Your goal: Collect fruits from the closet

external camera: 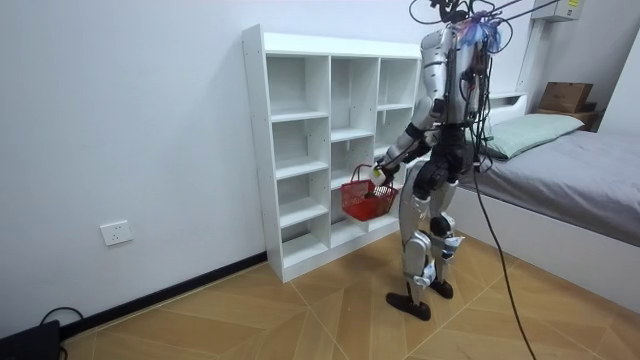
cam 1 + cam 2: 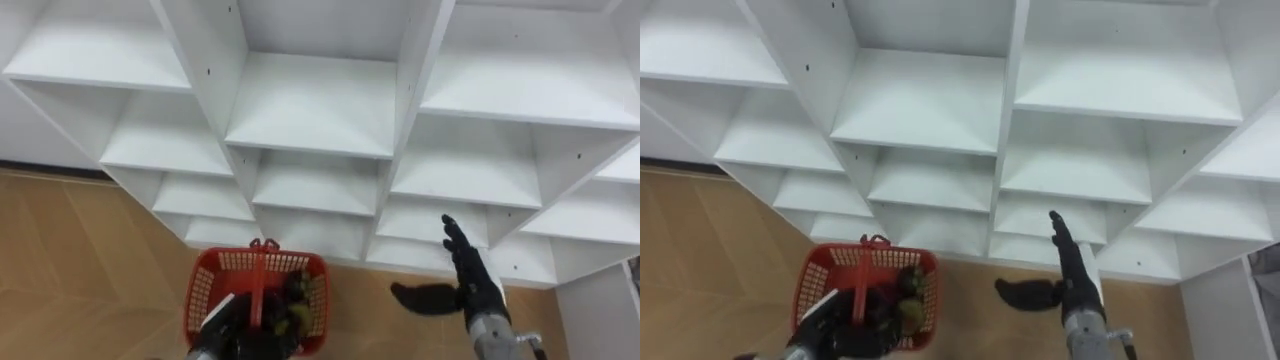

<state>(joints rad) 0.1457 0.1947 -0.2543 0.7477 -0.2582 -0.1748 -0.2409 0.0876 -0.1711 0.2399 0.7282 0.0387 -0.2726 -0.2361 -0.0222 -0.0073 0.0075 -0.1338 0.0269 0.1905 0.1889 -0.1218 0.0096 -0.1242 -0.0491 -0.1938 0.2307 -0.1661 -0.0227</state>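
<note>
- Left eye view: the left hand (image 2: 232, 328) is seen at the lower edge, with its fingers curled round the handle (image 2: 259, 275) of a red basket (image 2: 200, 290).
- The basket hangs just ahead of that hand, over the wooden floor (image 2: 80, 260).
- The fruits (image 2: 296, 315) are seen lying inside the basket, on the side towards the right hand; dark and yellow-green rounded shapes can be made out, but their kind cannot be told.
- The right hand (image 2: 470, 280) is held out well apart from the basket. Its fingers are straight and close together, pointing at the white shelf unit (image 2: 310, 105), and the thumb is spread wide towards the basket.
- Nothing is touched by the right hand; the lowest shelves lie just beyond its fingertips.
- Right eye view: the same layout is shown, with the left hand (image 2: 835, 330) closed on the handle and the fruits (image 2: 908, 285) resting against the basket wall nearest the right hand (image 2: 1077, 280).
- Room view: the robot is seen standing upright on the floor, close in front of the shelf unit (image 1: 300, 150).
- The basket (image 1: 362, 203) is carried below the left hand (image 1: 378, 174), level with a middle shelf and just short of the unit.
- A bed (image 1: 590, 170) is seen behind the robot, on the room view's right.
</note>
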